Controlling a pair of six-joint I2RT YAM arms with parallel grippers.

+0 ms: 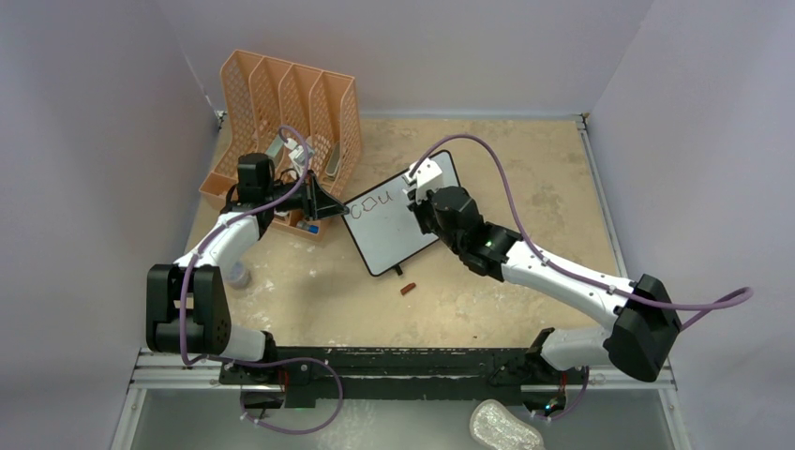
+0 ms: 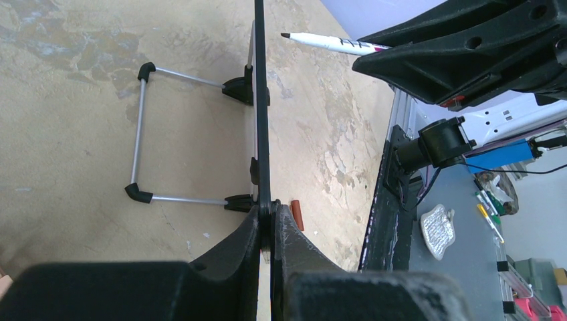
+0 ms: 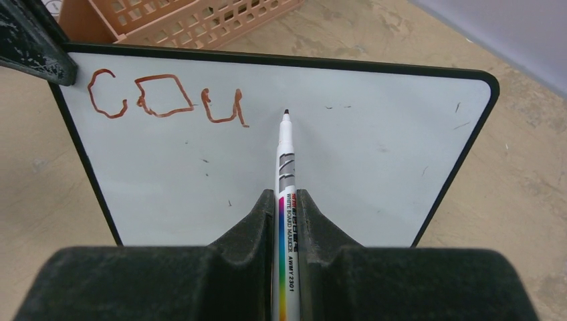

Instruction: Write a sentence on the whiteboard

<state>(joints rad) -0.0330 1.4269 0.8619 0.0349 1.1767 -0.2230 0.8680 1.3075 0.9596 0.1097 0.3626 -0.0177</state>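
Right wrist view shows you the right gripper (image 3: 287, 200) pinching the marker (image 3: 286, 154), tip near the whiteboard (image 3: 374, 167) beside the writing (image 3: 167, 100) "cou"; your left gripper (image 2: 266, 212) clamps the board's edge, mid tabletop (image 1: 525, 187)

Robotics lab, plain-walled test enclosure (image 1: 84, 141), aluminium rail (image 1: 159, 373), tool-littered bench (image 2: 468, 267)

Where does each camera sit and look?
Top external: high behind the robot, looking down at the table; left arm and right arm show whole.
Left wrist: on the left arm, looking along the whiteboard edge-on; the left fingers pinch its frame.
Right wrist: on the right arm, facing the whiteboard's front; the right fingers hold the marker.
Shared: both wrist views show the marker and whiteboard.
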